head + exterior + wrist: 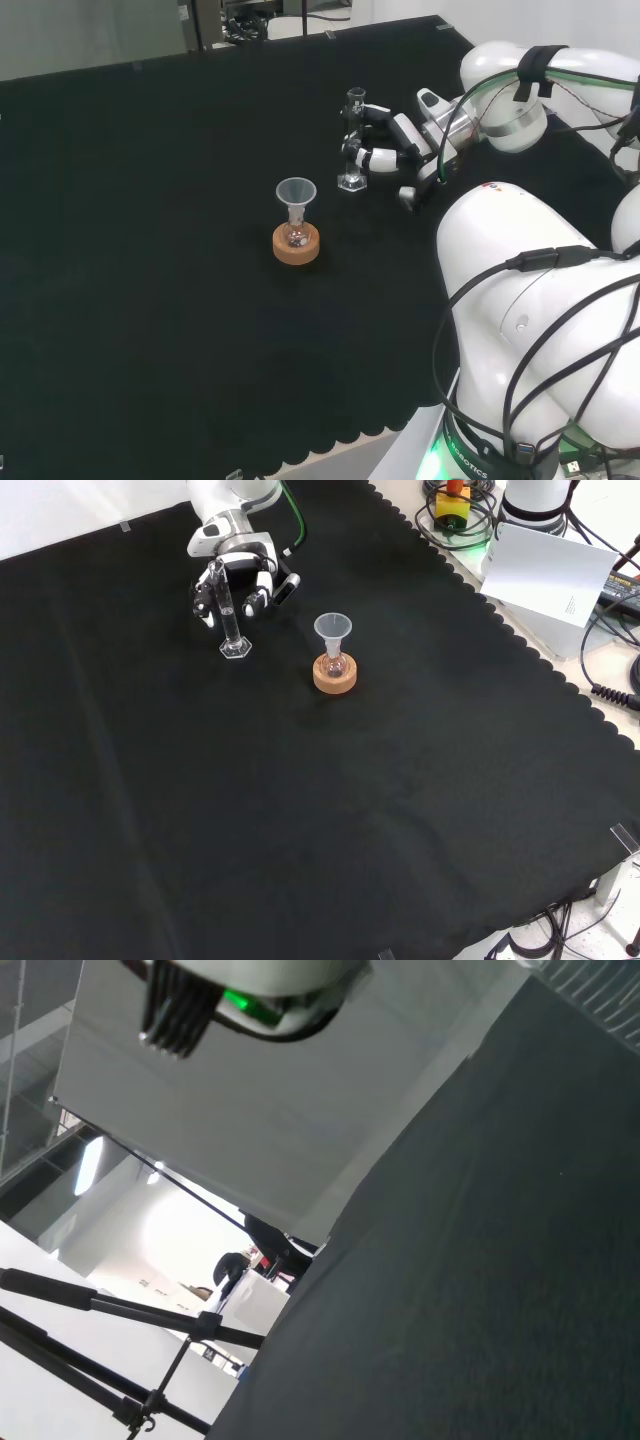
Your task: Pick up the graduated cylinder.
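While my robot hand (395, 140) curls its fingers round the graduated cylinder (231, 620) standing upright on the worktop (300, 820), I judge the slim clear tube light, slippery, breakable, best held mid-height.

The light is bright and even. The black cloth (150, 250) looks very dark and shows almost no shadows. In the wrist view, white glare glows from the room behind.

We see the clear graduated cylinder (232, 630) standing upright on its hexagonal foot on the black cloth (300, 810), near the far edge in the front view.
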Robot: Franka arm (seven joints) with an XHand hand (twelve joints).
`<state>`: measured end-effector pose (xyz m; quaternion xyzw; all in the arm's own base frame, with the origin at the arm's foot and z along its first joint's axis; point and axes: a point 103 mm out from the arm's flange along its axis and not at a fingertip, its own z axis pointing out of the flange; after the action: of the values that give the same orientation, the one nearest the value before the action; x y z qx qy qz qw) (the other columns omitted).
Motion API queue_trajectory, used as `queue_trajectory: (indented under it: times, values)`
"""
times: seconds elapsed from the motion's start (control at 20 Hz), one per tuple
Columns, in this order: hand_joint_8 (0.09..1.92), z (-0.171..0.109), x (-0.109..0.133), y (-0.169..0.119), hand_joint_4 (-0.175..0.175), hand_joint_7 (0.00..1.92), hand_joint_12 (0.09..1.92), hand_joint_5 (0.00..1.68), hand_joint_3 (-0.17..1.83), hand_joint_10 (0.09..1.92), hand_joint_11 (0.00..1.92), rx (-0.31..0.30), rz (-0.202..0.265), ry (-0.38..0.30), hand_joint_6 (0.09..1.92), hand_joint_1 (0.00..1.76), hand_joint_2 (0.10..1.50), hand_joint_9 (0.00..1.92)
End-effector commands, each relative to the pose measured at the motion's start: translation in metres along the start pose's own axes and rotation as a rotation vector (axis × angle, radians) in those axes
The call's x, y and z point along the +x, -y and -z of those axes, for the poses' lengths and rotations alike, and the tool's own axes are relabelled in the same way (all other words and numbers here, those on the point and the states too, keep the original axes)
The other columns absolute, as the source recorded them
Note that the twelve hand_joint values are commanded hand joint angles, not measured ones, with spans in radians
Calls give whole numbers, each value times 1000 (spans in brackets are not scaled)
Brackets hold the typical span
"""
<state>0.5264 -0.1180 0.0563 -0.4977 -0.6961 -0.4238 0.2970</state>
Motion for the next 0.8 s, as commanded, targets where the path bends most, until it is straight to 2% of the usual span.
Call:
queue_trajectory:
  times: [0.05, 0.8]
  values:
    - [574, -2, 1, 0, -24, 675, 1066, 579, 601, 291, 803, -4, 4, -19, 466, 1012, 645, 1020]
    - [583, -5, -1, 1, -9, 732, 1041, 619, 600, 273, 875, -8, -7, -11, 537, 1045, 661, 1081]
